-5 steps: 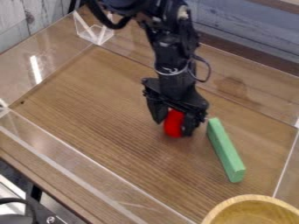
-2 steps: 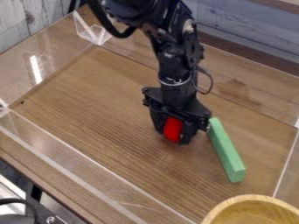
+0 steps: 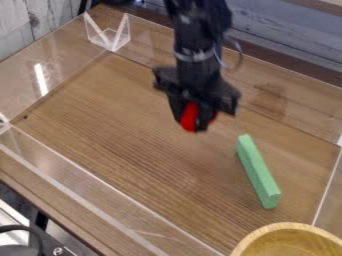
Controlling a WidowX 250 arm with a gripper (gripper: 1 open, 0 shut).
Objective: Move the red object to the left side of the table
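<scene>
A long green block (image 3: 259, 171) lies flat at about four o'clock. A round wooden bowl (image 3: 289, 243) peeks in at five o'clock, near the block's end.

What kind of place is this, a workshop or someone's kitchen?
Most likely a robot test bench in a lab, not a kitchen. A black robot arm works over a wood-grain table fenced by low clear acrylic walls, with only toy props: a red object and a green block.
</scene>
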